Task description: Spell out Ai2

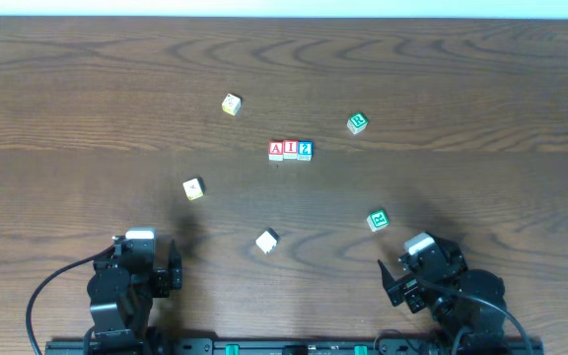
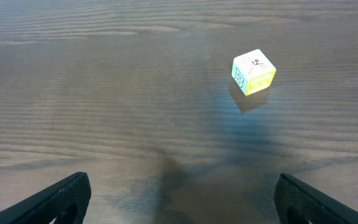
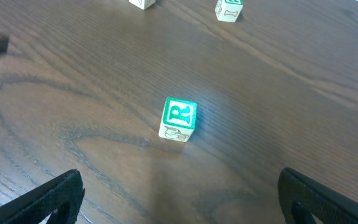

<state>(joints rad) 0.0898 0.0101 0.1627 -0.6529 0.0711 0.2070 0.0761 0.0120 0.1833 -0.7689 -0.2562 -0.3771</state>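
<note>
**"Ai2" reads across the middle of the table, with both arms low and well clear of it.**

We see the red A block (image 1: 277,149), the red I block (image 1: 291,149) and the blue 2 block (image 1: 306,149) touching side by side in one straight row, in reading order, so we judge the spelling done. The left gripper (image 2: 182,186) and the right gripper (image 3: 180,180) both have their fingers spread wide with nothing between them, well apart from the row. As we judge it, the risk from here is any further reach. A yellow cube (image 2: 253,73) lies in front of the left fingers and a green R cube (image 3: 179,118) in front of the right. A sweep past either could push a stray cube toward the row or nudge the three blocks out of line.
</note>
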